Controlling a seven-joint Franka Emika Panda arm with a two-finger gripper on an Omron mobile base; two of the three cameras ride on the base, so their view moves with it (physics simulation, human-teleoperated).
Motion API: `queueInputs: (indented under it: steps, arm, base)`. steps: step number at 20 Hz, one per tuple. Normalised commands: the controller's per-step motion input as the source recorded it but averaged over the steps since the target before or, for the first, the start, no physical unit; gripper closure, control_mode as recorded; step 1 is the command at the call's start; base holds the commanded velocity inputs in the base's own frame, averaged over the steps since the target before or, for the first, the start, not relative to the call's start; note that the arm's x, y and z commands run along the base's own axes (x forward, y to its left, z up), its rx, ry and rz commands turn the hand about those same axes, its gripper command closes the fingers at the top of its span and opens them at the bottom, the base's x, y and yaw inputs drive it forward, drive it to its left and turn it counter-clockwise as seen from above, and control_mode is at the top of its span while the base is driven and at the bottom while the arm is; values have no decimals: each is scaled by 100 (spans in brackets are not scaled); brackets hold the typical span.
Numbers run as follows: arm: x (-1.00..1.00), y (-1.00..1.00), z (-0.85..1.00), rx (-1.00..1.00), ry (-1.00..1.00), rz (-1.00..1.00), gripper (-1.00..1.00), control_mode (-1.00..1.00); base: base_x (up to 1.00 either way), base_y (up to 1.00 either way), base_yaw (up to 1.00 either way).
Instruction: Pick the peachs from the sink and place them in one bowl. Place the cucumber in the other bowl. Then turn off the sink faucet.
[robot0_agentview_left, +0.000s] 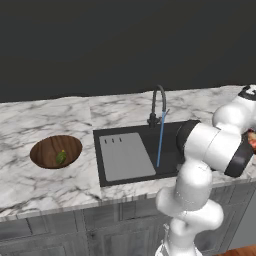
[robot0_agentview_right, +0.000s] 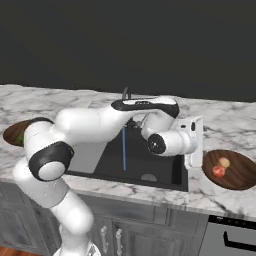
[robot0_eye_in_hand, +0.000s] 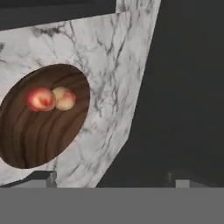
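We see the gripper (robot0_agentview_right: 194, 159) open and empty over the marble strip between the sink (robot0_agentview_right: 150, 165) and the right bowl (robot0_agentview_right: 240, 175), where both peaches (robot0_eye_in_hand: 50, 99) lie touching. Our left view gives the cucumber (robot0_agentview_left: 61, 157) in the left bowl (robot0_agentview_left: 45, 150), well apart. The faucet (robot0_agentview_left: 158, 102) runs water (robot0_agentview_left: 160, 142).

- Two peachs (robot0_agentview_right: 218, 171) (robot0_agentview_right: 224, 162) are counted, both lying in one wooden bowl (robot0_agentview_right: 242, 175).
- One cucumber (robot0_agentview_left: 61, 157) is counted, in the other wooden bowl (robot0_agentview_left: 47, 150).
- Two wooden bowls are counted on the counter (robot0_agentview_left: 45, 120).
- One sink (robot0_agentview_left: 172, 132) is counted.
- One sink faucet (robot0_agentview_left: 157, 102) is counted, with one stream of water (robot0_agentview_left: 160, 142).
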Motion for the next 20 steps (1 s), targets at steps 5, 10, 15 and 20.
queueInputs:
  steps: [5,10,15,20]
  arm:
    - [-5,53,64,-24,36,53,-100,-100]
    - [0,42,77,-22,40,58,-100,-100]
    - [11,29,98,-14,32,49,-100,-100]
    - [31,33,53,-20,39,48,-100,-100]
  base:
    - [0,0,0]
    - [0,0,0]
    - [0,0,0]
    - [0,0,0]
